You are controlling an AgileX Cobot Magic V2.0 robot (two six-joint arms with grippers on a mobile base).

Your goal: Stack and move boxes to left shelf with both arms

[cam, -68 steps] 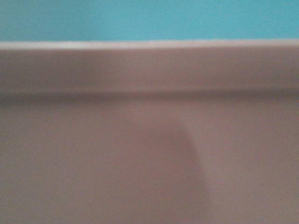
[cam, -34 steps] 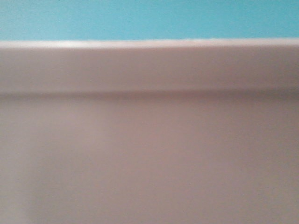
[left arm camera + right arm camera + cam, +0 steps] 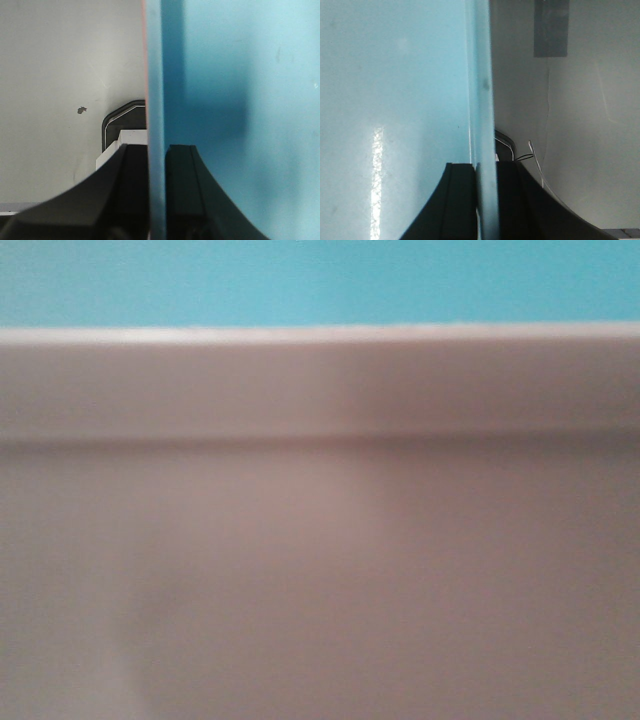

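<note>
— Looking at your left gripper point(image 3: 156, 200), you have its two black fingers clenched on the rim wall of the blue tub point(image 3: 240, 100), one finger inside, one outside. A thin salmon line runs up the outer face of that wall, so I judge the pink tub point(image 3: 320, 570) sits around it, the pair nested.

— And the right side?

— Your right gripper point(image 3: 485, 200) does the same on the opposite wall: jaws closed on the blue rim, one finger each side. Both grips sit at the very edge of the wall.

— Where are the tubs relative to the shelf?

— You cannot tell from these views. The front camera is filled by the blurred pink wall and its rim, with blue above it, so the stack is right against the lens. No rollers or steel bar show anywhere; past the tub you see pale floor or wall, some black and white parts and loose cables.

— What can go wrong from here?

— Three things, as I judge it. You pinch only the blue wall, so the pink tub hangs on friction and could slide off if you tilt. Smooth plastic under narrow fingers may slip if your arms move unevenly or pull apart. And with the front view blocked, you could strike the shelf unseen.
</note>
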